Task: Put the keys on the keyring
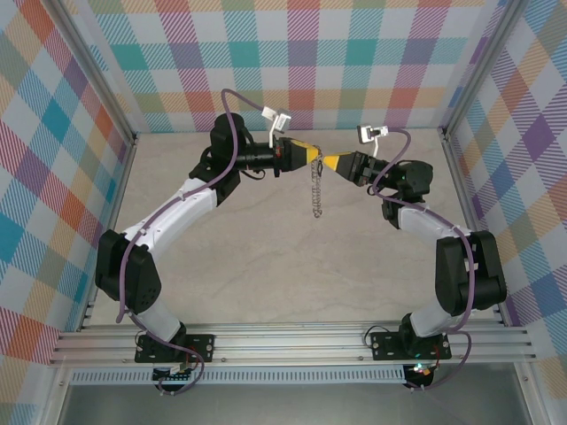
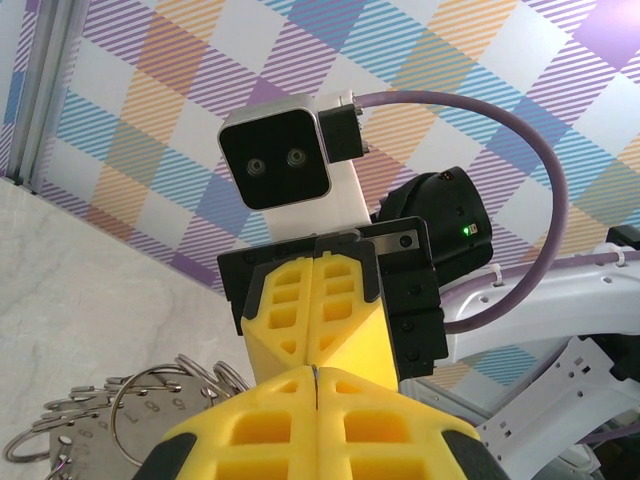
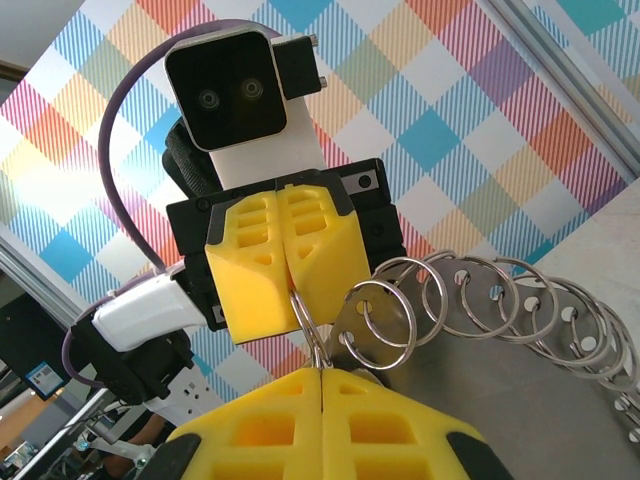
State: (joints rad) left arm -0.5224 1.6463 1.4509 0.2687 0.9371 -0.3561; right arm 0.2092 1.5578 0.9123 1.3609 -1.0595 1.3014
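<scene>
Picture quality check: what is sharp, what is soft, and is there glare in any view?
Top external: the light is even with no harsh glare, but the chain of rings is too small to show detail. Left wrist: the left gripper's fingers look soft at the bottom edge, and the rings are slightly soft. Right wrist: the rings are crisp at centre and softer toward the right edge.

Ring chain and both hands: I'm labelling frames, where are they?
Ring chain (image 1: pixel 315 190), top view, middle of hanging length.
Left hand (image 2: pixel 314 385), left wrist view, between its fingertips.
Right hand (image 3: pixel 320 385), right wrist view, between its fingertips.
</scene>
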